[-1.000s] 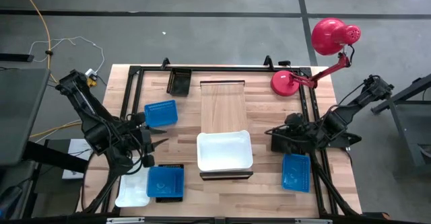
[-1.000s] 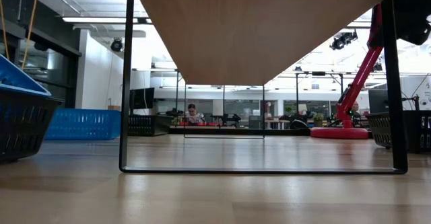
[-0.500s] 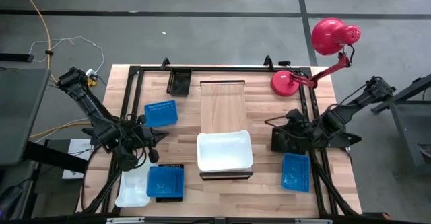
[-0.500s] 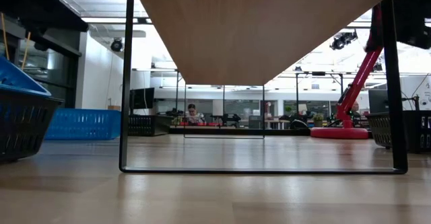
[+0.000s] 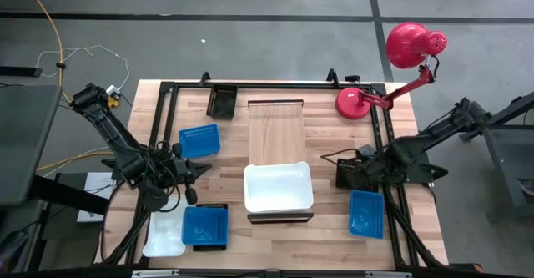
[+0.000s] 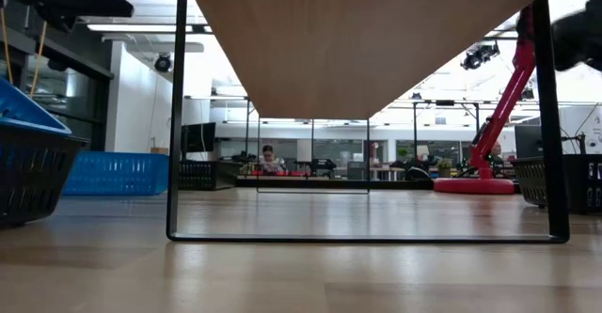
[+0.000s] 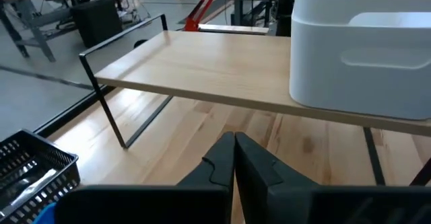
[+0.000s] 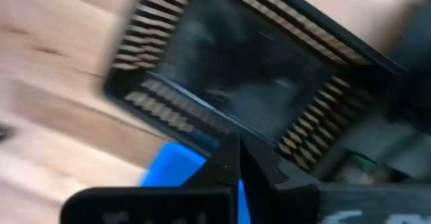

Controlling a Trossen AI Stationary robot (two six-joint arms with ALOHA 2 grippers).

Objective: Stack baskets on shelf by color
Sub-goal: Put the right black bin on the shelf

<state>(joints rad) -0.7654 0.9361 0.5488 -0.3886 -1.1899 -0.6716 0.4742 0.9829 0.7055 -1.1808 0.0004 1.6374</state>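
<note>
Wooden planks make up the table (image 5: 325, 228), and a narrow shelf (image 5: 276, 128) runs down its middle from the far edge toward the near edge. On the shelf's near end sits a white basket (image 5: 279, 186); the left wrist view shows its smooth side and moulded handle, which the high view does not. At the table's near left corner a blue basket (image 5: 205, 225) rests in a black basket (image 5: 219, 205), beside another white basket (image 5: 163, 236). A second blue basket (image 5: 199, 140) lies left of the shelf, a third (image 5: 366, 213) near the right edge. A small black basket (image 5: 223, 102) stands at the far edge.

The left gripper (image 5: 194, 169) hangs between the left baskets, fingers pressed together, holding nothing. The right gripper (image 5: 327, 157), also pressed together and empty, points straight down above a black basket (image 8: 229, 83) that its wrist view shows, blurred. The low view and the left wrist view show the hall behind.
</note>
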